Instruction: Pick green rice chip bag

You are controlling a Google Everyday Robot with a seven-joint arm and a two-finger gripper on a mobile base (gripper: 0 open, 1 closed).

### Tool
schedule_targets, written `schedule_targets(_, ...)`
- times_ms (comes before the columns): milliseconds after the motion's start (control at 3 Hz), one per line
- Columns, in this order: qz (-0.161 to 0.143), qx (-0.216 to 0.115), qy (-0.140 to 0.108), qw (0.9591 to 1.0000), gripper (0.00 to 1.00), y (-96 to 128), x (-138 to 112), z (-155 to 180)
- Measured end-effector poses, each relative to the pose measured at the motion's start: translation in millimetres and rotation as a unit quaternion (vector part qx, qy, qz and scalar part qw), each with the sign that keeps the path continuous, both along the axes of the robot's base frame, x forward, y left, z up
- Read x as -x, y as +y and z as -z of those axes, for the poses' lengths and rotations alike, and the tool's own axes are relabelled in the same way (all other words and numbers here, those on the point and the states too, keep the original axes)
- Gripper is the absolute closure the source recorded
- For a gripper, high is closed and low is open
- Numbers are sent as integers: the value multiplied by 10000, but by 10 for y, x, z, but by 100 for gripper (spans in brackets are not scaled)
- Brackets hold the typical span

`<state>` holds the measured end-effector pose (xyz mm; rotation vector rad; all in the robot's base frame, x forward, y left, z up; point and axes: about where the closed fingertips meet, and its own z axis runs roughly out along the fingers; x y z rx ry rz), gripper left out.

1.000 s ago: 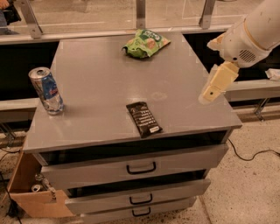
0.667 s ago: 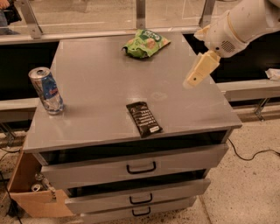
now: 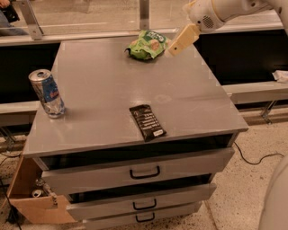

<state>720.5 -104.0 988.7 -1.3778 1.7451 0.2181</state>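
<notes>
Speckled pale floor (image 3: 252,197) fills the near right corner, with a thin dark cable (image 3: 257,159) trailing across it. Rising from it is a grey metal cabinet (image 3: 112,90) whose drawers (image 3: 144,173), each with a black handle, stand partly pulled out. An open cardboard box (image 3: 27,197) sits against its lower left side.

Near the front edge of the cabinet top lies a flat dark bar wrapper (image 3: 147,122), angled slightly; it carries pale print that cannot be read. At the left edge stands an upright drink can (image 3: 47,93), silver and blue with a red patch, its label illegible.

At the far edge, a little right of centre, lies the green rice chip bag (image 3: 147,45). It is bright green, puffy and crinkled, with white lettering along the top that cannot be made out and pale round chip pictures on its face.

Just beside the bag's right edge hangs the beige gripper (image 3: 173,48), pointing down and to the left from the white arm (image 3: 216,11) that enters at the upper right. It holds nothing; it is open, but whether it touches the bag cannot be told. Behind runs a metal rail (image 3: 90,36) with upright posts.
</notes>
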Motion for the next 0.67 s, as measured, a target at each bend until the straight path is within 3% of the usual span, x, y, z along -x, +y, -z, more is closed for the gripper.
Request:
schedule_targets(333,-1,-2,-1,10000,0,3,-1,1)
schedule_targets(667,-30,-215,-142,9997,0,160,-85,20)
